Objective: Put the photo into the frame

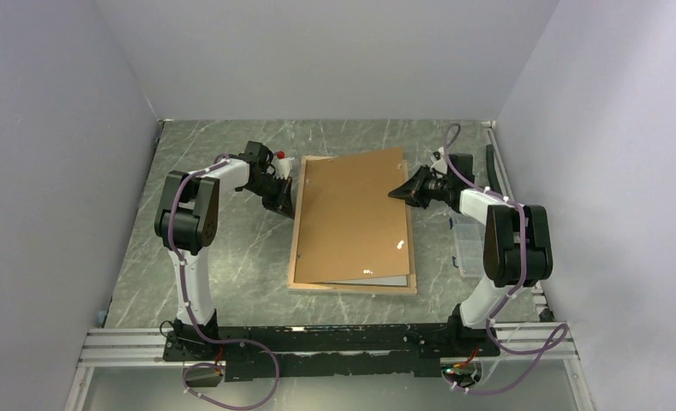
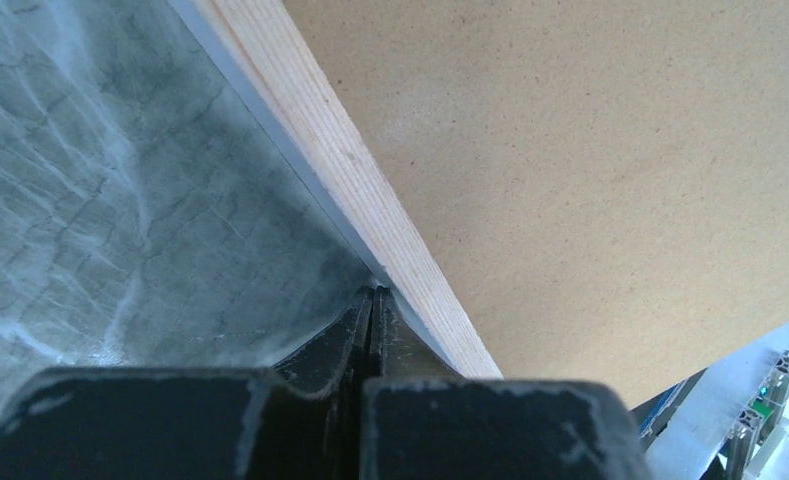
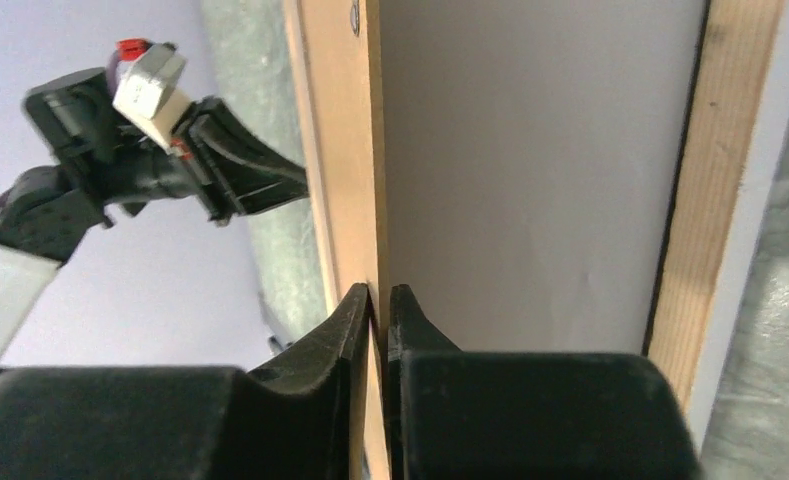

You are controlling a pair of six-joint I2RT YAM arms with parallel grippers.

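Observation:
The frame [image 1: 294,257] lies flat with its pale wood back up, mid-table. A plain brown backing board [image 1: 351,214] rests askew on it, its right edge raised. My right gripper [image 1: 400,192] is starting to open at that raised edge; in the right wrist view the jaws [image 3: 380,290] straddle the thin board [image 3: 345,150], with a pale grey sheet [image 3: 530,170] and the frame's wood rail [image 3: 715,180] beneath. My left gripper [image 1: 284,203] is shut and empty, its tips [image 2: 373,292] against the frame's left rail [image 2: 340,170]. The photo's printed face is not visible.
A clear plastic box [image 1: 464,248] sits on the table by the right arm. The left arm [image 3: 140,150] shows beyond the board in the right wrist view. An aluminium rail [image 1: 317,338] runs along the near edge. Walls enclose the table on three sides.

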